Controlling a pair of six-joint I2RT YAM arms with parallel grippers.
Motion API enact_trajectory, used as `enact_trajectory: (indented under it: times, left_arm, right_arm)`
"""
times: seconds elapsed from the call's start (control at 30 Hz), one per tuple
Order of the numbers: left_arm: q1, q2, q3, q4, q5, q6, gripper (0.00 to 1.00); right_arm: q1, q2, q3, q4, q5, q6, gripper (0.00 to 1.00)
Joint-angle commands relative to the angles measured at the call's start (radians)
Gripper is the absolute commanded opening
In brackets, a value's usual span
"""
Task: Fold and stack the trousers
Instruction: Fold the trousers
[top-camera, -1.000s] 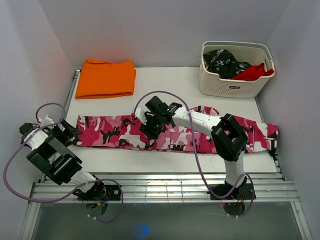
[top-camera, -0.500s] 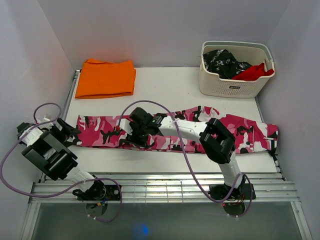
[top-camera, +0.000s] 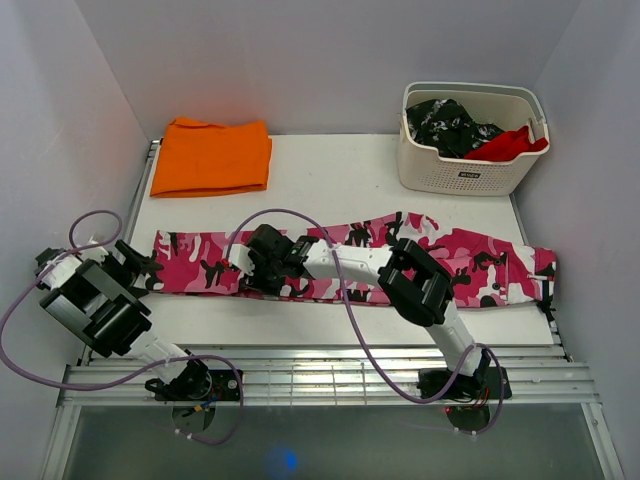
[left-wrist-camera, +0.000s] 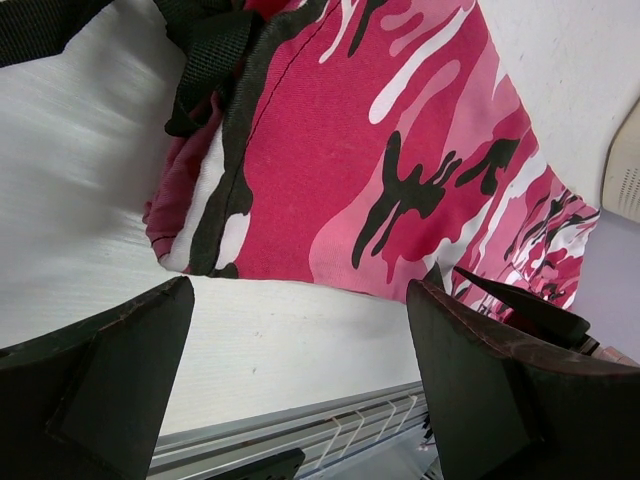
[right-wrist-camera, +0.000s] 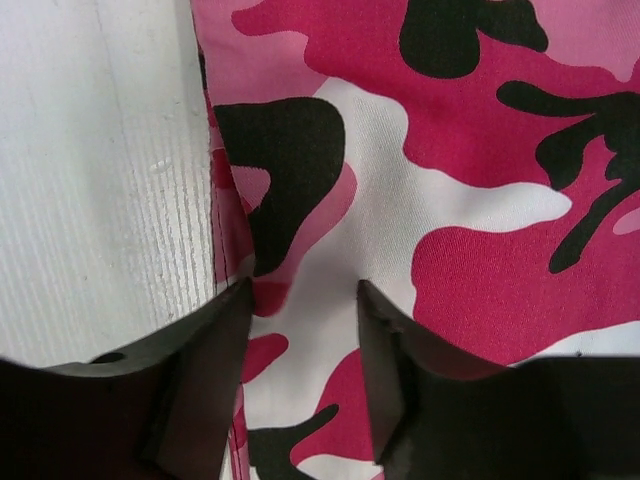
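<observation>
The trousers (top-camera: 480, 265), pink camouflage, lie flat and stretched left to right across the table's near half. My right gripper (top-camera: 257, 265) reaches leftward over them and sits low on their left part. In the right wrist view the right gripper (right-wrist-camera: 300, 330) has its jaws apart, with flat cloth of the trousers (right-wrist-camera: 450, 150) between them, next to a seamed edge. My left gripper (top-camera: 140, 268) hovers at the trousers' left end. The left wrist view shows the left gripper (left-wrist-camera: 300, 370) wide open over bare table, just short of the trousers' hem (left-wrist-camera: 380, 150).
A folded orange cloth (top-camera: 212, 155) lies at the back left. A white basket (top-camera: 470, 175) at the back right holds a speckled black-and-white garment (top-camera: 448, 125) and a red cloth (top-camera: 510, 145). Metal rails (top-camera: 320, 365) run along the near edge. Walls close in on both sides.
My right gripper has slid leftward along the trousers, from near their middle to their left part. The left arm has barely shifted and stays open.
</observation>
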Motion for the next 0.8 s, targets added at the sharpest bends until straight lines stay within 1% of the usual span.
enact_trajectory:
  times: [0.0, 0.07, 0.1, 0.17, 0.2, 0.3, 0.67, 0.77]
  left_arm:
    - [0.007, 0.001, 0.002, 0.012, -0.002, -0.006, 0.98]
    - [0.007, 0.008, -0.004, 0.018, 0.005, -0.010, 0.98]
    - [0.007, 0.011, -0.004, 0.020, 0.008, -0.014, 0.98]
    - [0.007, 0.024, -0.009, 0.026, 0.025, -0.018, 0.98]
    - [0.007, 0.027, -0.010, 0.029, 0.027, -0.023, 0.98]
    - [0.007, 0.044, -0.015, 0.036, 0.041, -0.027, 0.98]
    - [0.007, 0.022, -0.075, 0.125, 0.044, -0.087, 0.98]
    - [0.007, 0.024, -0.092, 0.150, 0.077, -0.110, 0.98]
  right_arm:
    - [0.006, 0.020, 0.046, 0.063, 0.033, 0.021, 0.49]
    - [0.006, 0.023, 0.051, 0.070, 0.042, 0.025, 0.43]
    - [0.006, 0.022, 0.051, 0.072, 0.054, 0.028, 0.37]
    - [0.006, 0.015, 0.051, 0.075, 0.062, 0.034, 0.29]
    - [0.006, 0.003, 0.049, 0.075, 0.063, 0.034, 0.21]
    - [0.006, -0.020, 0.040, 0.081, 0.071, 0.035, 0.08]
    - [0.003, -0.072, 0.026, 0.089, 0.083, 0.039, 0.08]
    - [0.003, -0.075, 0.018, 0.089, 0.083, 0.041, 0.08]
